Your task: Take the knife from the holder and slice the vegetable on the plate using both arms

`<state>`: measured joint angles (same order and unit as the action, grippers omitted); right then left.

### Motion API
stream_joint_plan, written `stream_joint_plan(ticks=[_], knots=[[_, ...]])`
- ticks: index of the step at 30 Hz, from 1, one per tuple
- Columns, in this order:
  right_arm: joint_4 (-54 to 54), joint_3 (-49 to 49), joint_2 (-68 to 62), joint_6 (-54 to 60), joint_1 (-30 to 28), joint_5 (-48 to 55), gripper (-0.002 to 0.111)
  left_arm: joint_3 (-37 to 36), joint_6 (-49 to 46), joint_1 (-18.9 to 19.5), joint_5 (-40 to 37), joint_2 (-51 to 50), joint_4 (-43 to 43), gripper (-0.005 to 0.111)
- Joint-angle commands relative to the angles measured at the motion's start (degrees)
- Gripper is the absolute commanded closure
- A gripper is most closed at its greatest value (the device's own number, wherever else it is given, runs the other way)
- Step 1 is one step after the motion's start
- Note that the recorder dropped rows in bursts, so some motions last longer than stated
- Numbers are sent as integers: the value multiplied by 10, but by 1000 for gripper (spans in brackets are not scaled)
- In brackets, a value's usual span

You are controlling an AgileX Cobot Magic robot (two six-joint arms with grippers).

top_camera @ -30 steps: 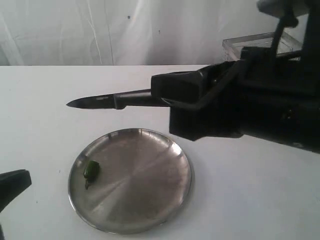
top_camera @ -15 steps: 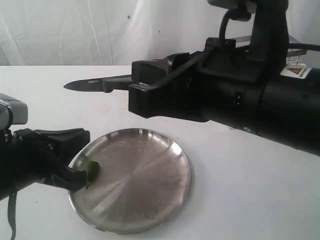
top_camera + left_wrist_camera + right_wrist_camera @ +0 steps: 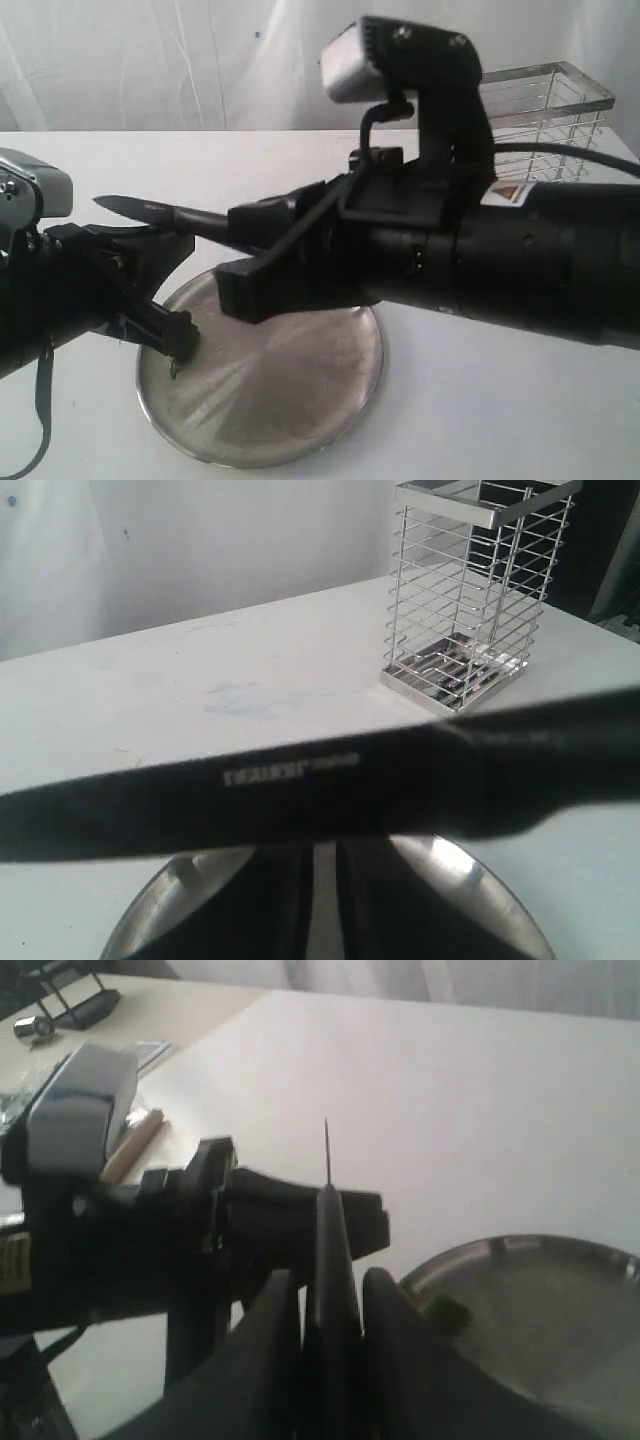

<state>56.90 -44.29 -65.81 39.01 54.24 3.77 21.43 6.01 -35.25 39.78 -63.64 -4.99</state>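
Observation:
My right gripper [image 3: 235,252] [image 3: 332,1290] is shut on the handle of the black knife [image 3: 150,212] [image 3: 300,790] [image 3: 328,1190]. The dark blade points left, low over my left gripper [image 3: 186,292] [image 3: 325,900]. The left gripper is nearly shut, its two fingers close together at the left rim of the steel plate [image 3: 300,420] [image 3: 485,880] [image 3: 560,1300]. The green vegetable [image 3: 447,1310] lies on the plate by that rim. In the exterior view the near left finger almost hides it. The wire holder [image 3: 545,110] [image 3: 465,600] stands empty at the back right.
The bulky right arm [image 3: 480,260] reaches across above the plate's far half. The left arm's camera housing [image 3: 30,195] [image 3: 80,1100] sits at the left. A wooden stick [image 3: 130,1145] and small metal parts [image 3: 35,1025] lie on a side surface.
My left gripper came in from the left edge to the plate's left rim. The right arm carried the knife leftward and lower, so the blade now sits over the left gripper.

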Motion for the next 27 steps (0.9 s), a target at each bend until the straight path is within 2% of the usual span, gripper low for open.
stream_joint_plan(ticks=[1, 15, 19, 21, 25, 27], knots=[[-3, -3, -12, 11, 0, 47, 108, 5, -9, -4, -3, 3, 0, 91], [-17, -3, -29, 13, 0, 67, 108, 5, -4, -4, -10, 3, 0, 91], [-17, -3, -29, 13, 0, 65, 108, 5, 40, -4, -4, 3, 4, 91], [-17, -3, -29, 13, 0, 61, 108, 6, 73, -4, 1, 3, 34, 91], [-17, -3, -29, 13, 0, 58, 108, 7, 175, -4, 37, 3, 176, 91], [-17, -3, -29, 13, 0, 56, 108, 8, 227, -4, 41, 3, 219, 91]])
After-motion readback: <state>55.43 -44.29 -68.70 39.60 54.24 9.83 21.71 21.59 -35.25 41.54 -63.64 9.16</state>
